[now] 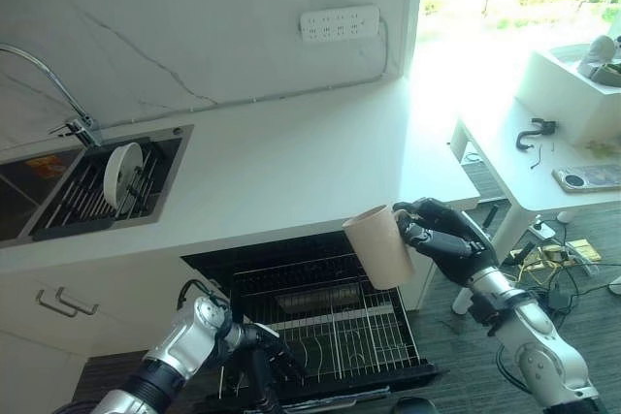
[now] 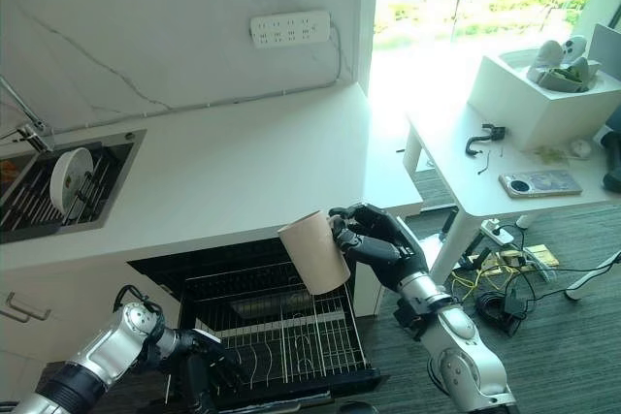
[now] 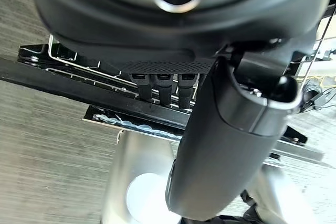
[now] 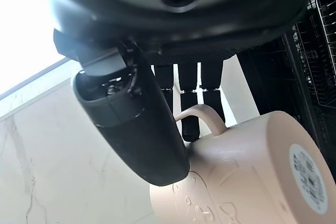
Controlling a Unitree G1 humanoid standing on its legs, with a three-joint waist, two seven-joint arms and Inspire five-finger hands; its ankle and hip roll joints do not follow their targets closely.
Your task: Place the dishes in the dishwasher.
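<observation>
A beige mug [image 1: 378, 244] hangs tilted in the air above the pulled-out dishwasher rack [image 1: 330, 322], just in front of the counter's edge. My right hand [image 1: 448, 237] is shut on it, with fingers curled through the handle [image 4: 202, 113] and the thumb [image 4: 131, 124] against the mug's side [image 4: 252, 177]. The black wire rack [image 2: 277, 332] holds no dishes that I can see. My left hand [image 1: 260, 348] is low at the rack's front left corner, its thumb [image 3: 226, 145] over the rack's front bar [image 3: 105, 98]. A white plate [image 1: 121, 174] stands upright in the sink's drying rack.
The white counter [image 1: 291, 162] runs above the dishwasher, with the sink [image 1: 39, 210] and faucet [image 1: 58, 94] at its left. A white table [image 1: 514, 157] with a phone [image 1: 587, 177] and small items stands at the right, cables on the floor beneath it.
</observation>
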